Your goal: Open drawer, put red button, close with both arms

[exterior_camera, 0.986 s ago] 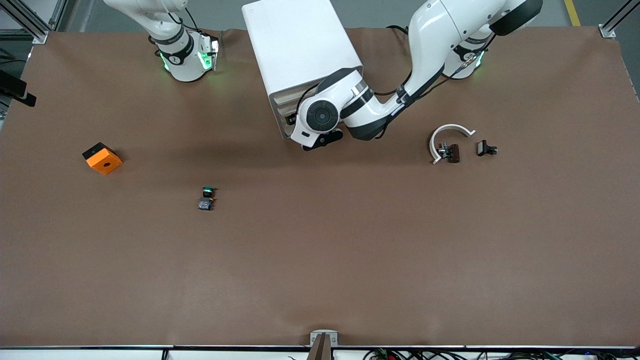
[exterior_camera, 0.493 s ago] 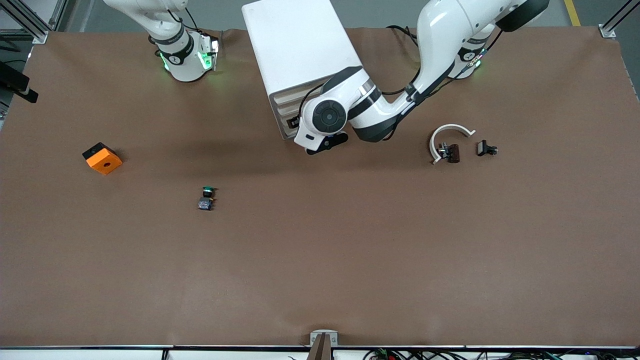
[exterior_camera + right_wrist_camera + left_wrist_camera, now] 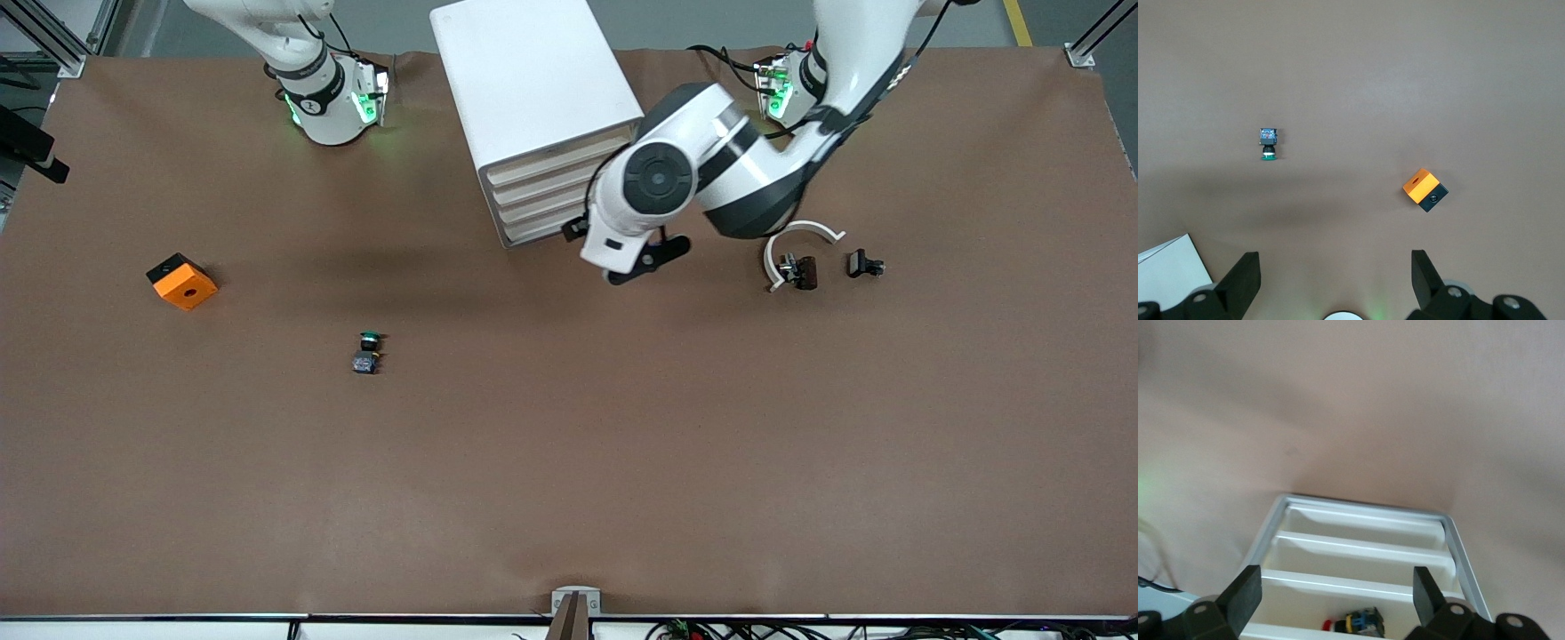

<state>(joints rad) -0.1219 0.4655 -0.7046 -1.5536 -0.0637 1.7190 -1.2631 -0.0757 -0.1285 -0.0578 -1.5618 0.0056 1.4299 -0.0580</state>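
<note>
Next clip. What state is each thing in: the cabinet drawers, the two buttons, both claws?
White four-drawer box cabinet: all drawers look pushed in.
Red-capped push-button: lying on its side inside a drawer.
Green-capped push-button: lying on its side on the table.
Left arm's black claw: open, empty, in front of the drawers.
Right arm's black claw: open, empty, waiting above the table.

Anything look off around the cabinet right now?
Nothing broken or spilled. The cabinet stands askew on the table; the red button lies on its side in a drawer. The left gripper, open, hangs over the table in front of it; the right gripper, open, waits by its base.
</note>
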